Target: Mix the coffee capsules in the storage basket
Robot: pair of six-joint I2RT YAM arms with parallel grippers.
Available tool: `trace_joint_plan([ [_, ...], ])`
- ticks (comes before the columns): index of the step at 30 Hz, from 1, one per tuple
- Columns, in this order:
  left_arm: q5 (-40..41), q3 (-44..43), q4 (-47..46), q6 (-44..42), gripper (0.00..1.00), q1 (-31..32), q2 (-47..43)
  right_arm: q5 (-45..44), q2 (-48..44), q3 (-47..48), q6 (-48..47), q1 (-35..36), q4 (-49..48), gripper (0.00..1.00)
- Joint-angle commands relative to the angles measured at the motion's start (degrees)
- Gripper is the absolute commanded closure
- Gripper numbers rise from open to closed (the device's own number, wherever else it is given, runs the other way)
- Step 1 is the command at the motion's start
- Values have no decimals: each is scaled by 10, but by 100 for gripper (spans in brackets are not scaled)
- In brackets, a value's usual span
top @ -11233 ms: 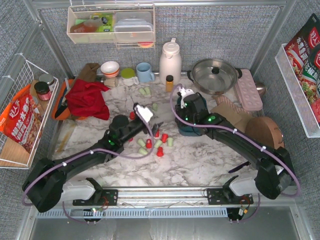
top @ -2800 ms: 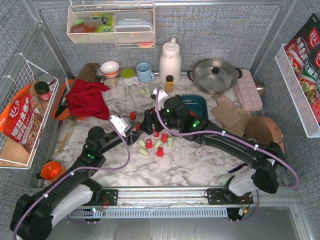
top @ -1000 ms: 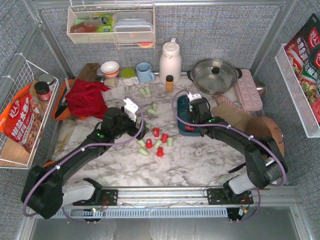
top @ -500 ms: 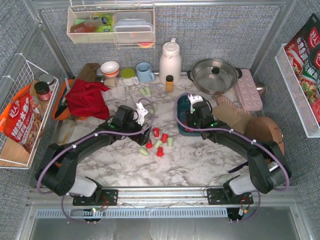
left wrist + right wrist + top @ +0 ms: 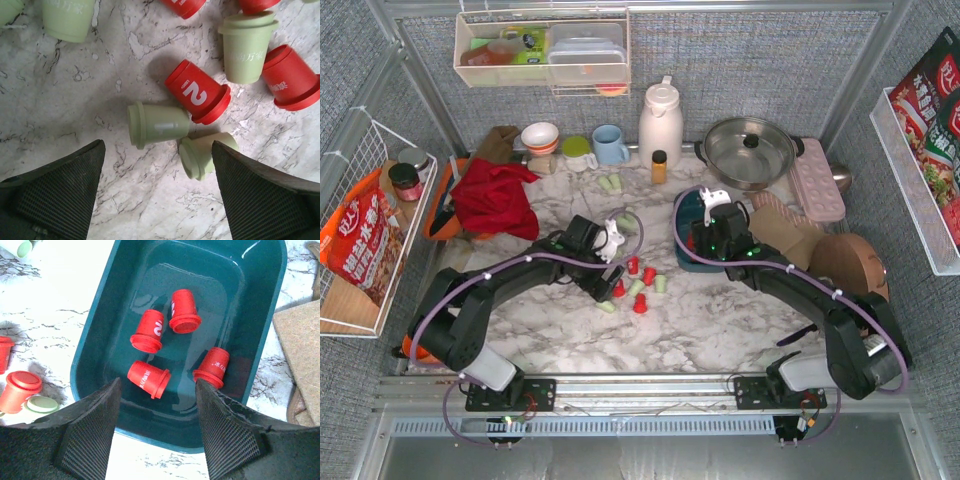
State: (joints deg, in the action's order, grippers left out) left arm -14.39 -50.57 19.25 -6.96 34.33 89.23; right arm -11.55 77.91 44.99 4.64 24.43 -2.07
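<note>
Marble tabletop (image 5: pixel 720 320): most coffee capsules (image 5: pixel 640 303) loose; storage basket (image 5: pixel 260 300) holds four red, no green. left gripper (image 5: pixel 156 150) spread above green capsule (image 5: pixel 160 125); right gripper (image 5: pixel 157 385) spread, empty, over basket.

My counter (image 5: pixel 740 320) is a white marble-patterned slab with grey veining, enclosed on three sides by grey woven wall panels (image 5: pixel 750 60) in a silver metal frame (image 5: pixel 865 75). A clear shelf (image 5: pixel 470 70) hangs on the back panel, a white wire basket (image 5: pixel 380 135) on the left and a white rack (image 5: pixel 910 190) on the right; an aluminium rail (image 5: pixel 640 384) runs along the near edge. Lighting is even.
</note>
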Motion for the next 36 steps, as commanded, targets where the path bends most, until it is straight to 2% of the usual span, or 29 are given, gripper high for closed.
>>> trace_joint_plan([
  [1, 56, 7, 4, -17, 8, 8, -4, 2, -5, -2, 2, 0, -14, 35],
  [6, 88, 21, -35, -11, 19, 12, -12, 6, -2, -1, 7, 0, -12, 35],
  [12, 75, 32, -70, -8, 20, 18, -21, 7, -2, 2, 6, 0, -6, 35],
  [16, 40, 44, -91, -10, 20, 21, -29, 10, 1, 3, 7, 0, -3, 35],
  [24, 30, 38, -87, -7, 20, 26, -10, 11, 3, 5, 8, 0, -1, 35],
  [32, 51, 28, -73, -11, 32, 29, 9, 11, 2, 6, 8, 0, 0, 35],
  [36, 61, 29, -77, -11, 43, 30, 0, 14, 1, 6, 10, -1, 1, 35],
])
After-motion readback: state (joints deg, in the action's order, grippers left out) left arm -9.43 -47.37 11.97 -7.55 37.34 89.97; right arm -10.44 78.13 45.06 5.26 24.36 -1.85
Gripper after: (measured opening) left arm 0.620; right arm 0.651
